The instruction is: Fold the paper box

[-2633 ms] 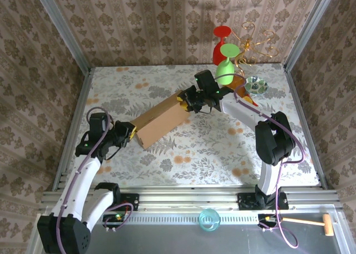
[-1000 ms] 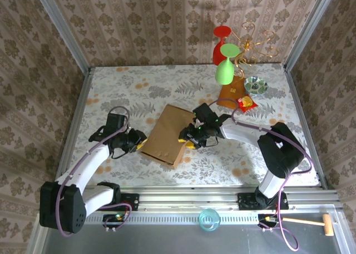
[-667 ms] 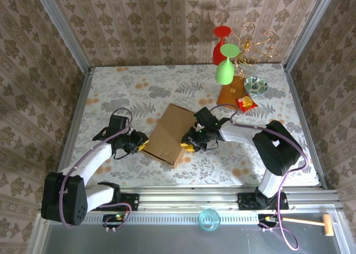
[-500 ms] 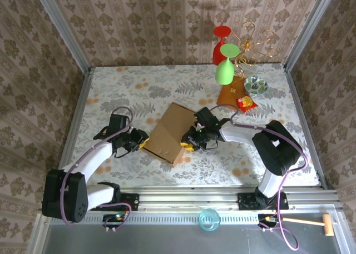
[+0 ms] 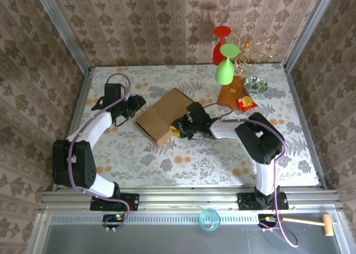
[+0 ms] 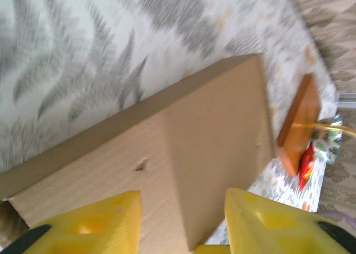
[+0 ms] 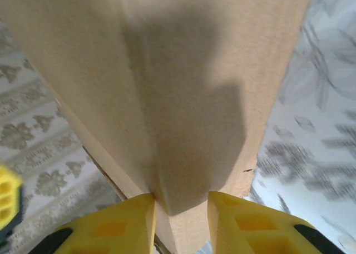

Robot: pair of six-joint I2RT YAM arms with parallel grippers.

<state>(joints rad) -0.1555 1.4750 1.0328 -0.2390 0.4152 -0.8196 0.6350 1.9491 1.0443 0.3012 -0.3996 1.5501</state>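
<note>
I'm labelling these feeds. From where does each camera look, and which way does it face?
Top external: fixed above and behind the arm bases, looking down on the floral table, both arms and the light-brown corrugated cardboard paper box.
Left wrist: on the left arm, facing the box's broad face; the left gripper shows yellow fingers apart at the bottom.
Right wrist: on the right arm, facing the box's edge, pinched by the right gripper.
Shared: all three see the box.
</note>
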